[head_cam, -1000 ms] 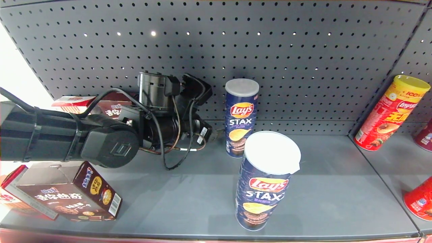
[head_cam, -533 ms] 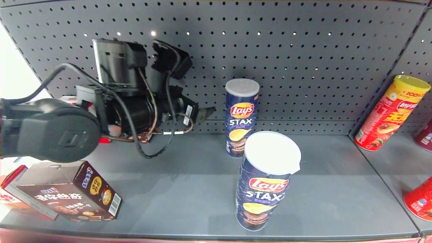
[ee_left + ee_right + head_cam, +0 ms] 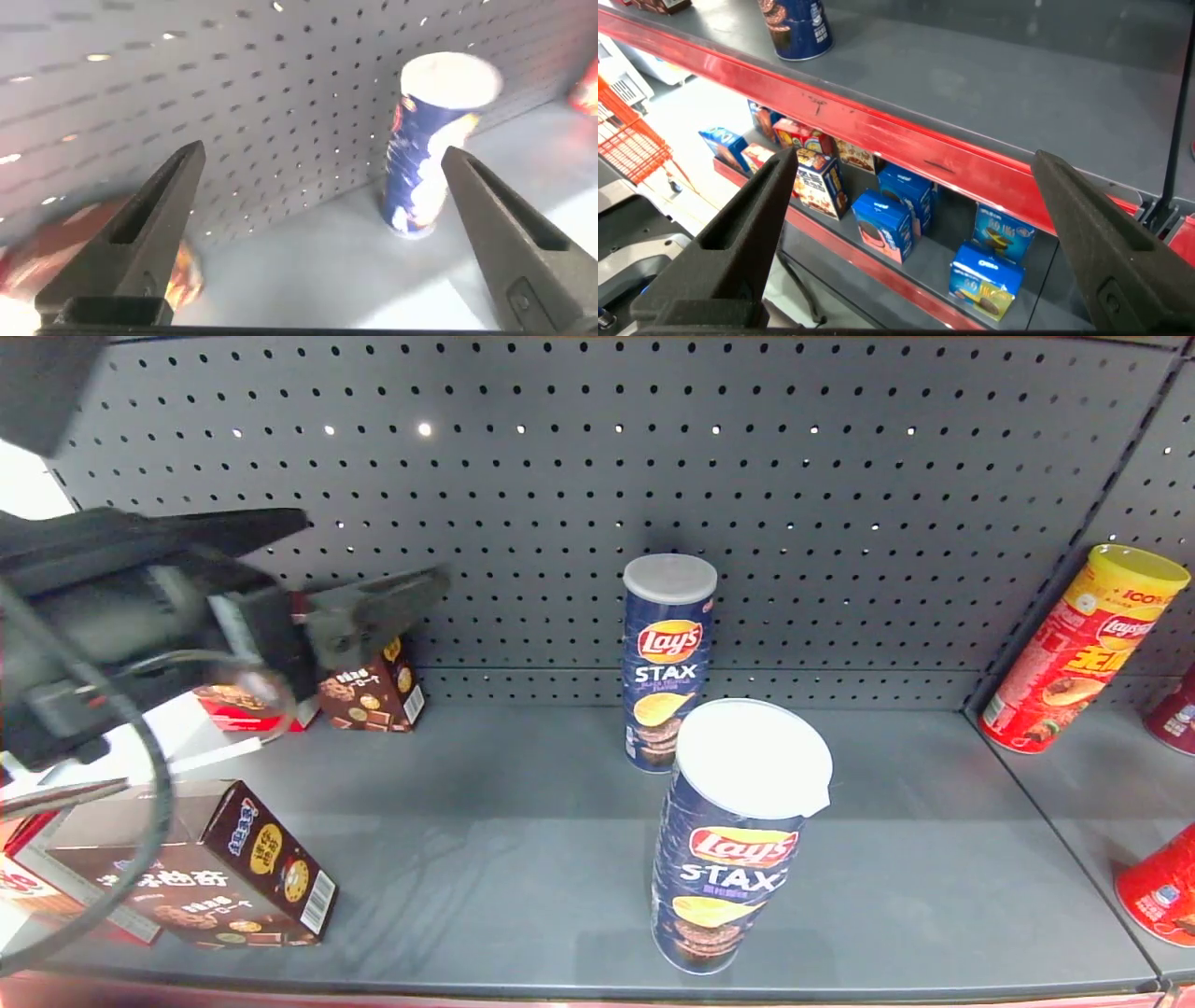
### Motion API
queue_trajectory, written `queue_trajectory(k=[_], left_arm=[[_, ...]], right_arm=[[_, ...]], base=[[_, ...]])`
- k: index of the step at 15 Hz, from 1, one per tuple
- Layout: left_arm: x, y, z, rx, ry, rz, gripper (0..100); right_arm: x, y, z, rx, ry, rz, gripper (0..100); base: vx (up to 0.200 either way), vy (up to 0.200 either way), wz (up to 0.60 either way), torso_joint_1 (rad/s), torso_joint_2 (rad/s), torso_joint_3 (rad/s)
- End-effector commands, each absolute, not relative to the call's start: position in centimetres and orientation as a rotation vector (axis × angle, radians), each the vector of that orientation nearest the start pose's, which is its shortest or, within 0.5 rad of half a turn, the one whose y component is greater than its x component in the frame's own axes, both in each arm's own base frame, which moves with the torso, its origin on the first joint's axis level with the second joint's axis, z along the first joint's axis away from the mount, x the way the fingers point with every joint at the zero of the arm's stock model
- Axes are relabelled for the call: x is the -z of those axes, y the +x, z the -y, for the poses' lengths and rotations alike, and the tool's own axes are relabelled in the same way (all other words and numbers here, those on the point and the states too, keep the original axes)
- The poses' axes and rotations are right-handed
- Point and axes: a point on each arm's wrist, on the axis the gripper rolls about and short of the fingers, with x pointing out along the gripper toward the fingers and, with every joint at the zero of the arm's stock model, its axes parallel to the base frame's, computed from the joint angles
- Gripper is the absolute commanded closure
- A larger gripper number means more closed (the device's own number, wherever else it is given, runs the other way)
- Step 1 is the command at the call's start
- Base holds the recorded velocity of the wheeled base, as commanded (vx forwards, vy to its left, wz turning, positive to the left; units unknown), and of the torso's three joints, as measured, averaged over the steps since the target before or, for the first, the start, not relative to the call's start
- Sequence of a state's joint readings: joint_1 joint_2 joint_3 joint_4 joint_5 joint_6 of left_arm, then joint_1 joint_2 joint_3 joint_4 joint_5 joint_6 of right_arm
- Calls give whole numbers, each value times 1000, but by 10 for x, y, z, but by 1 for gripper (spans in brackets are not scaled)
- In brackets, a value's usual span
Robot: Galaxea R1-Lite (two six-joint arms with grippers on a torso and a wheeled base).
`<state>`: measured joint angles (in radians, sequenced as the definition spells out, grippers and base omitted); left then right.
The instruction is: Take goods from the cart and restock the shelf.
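Observation:
Two dark blue chip cans stand upright on the grey shelf: one near the pegboard, one closer to the front edge. My left gripper hovers above the shelf's left part, well left of both cans, open and empty. From its wrist the rear can shows ahead between the fingers. My right gripper hangs open and empty below and in front of the shelf's red front edge, with the front can above that edge.
A brown cookie box lies at the shelf's front left, and another stands at the back left. Red and yellow cans fill the neighbouring bay on the right. Blue boxes sit on the lower shelf, beside an orange cart.
My left arm has lifted and pulled back to the left, away from the rear can, uncovering the back cookie box. Both blue cans stand where they were.

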<state>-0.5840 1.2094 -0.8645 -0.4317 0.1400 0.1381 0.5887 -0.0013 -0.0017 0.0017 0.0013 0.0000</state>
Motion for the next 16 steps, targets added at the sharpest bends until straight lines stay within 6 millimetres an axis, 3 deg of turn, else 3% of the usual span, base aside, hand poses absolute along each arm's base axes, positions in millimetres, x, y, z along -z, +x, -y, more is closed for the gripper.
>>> queue_trajectory(k=[1, 2, 4, 5, 7, 9, 10, 11, 13, 15, 16], left_arm=[[-286, 71, 43, 420, 41, 258, 0], [-271, 46, 27, 417, 23, 297, 0], [-250, 25, 12, 380, 20, 312, 0], [-232, 16, 4, 260, 41, 304, 0], [-207, 11, 0, 161, 64, 272, 0], [-160, -6, -4, -33, 92, 260, 0], [-150, -9, -4, -54, 92, 264, 0], [-122, -14, -2, -48, 94, 266, 0], [-102, -22, 2, 53, 92, 214, 0], [-80, -22, 3, 143, 82, 36, 0], [-81, -24, 3, 152, 80, 49, 0]], right_arm=[[-76, -19, 13, -591, 0, 0, 0], [-76, -19, 13, -591, 0, 0, 0], [-76, -19, 13, -591, 0, 0, 0], [-76, -19, 13, -591, 0, 0, 0], [-76, -19, 13, -591, 0, 0, 0], [-76, -19, 13, -591, 0, 0, 0], [-76, -19, 13, -591, 0, 0, 0], [-76, -19, 13, -591, 0, 0, 0], [-76, -19, 13, -591, 0, 0, 0], [-76, -19, 13, -591, 0, 0, 0], [-76, -19, 13, -591, 0, 0, 0]], base=[[0, 0, 0, 0, 0, 0], [0, 0, 0, 0, 0, 0], [0, 0, 0, 0, 0, 0], [0, 0, 0, 0, 0, 0], [0, 0, 0, 0, 0, 0], [0, 0, 0, 0, 0, 0], [0, 0, 0, 0, 0, 0], [0, 0, 0, 0, 0, 0], [0, 0, 0, 0, 0, 0], [0, 0, 0, 0, 0, 0], [0, 0, 0, 0, 0, 0]])
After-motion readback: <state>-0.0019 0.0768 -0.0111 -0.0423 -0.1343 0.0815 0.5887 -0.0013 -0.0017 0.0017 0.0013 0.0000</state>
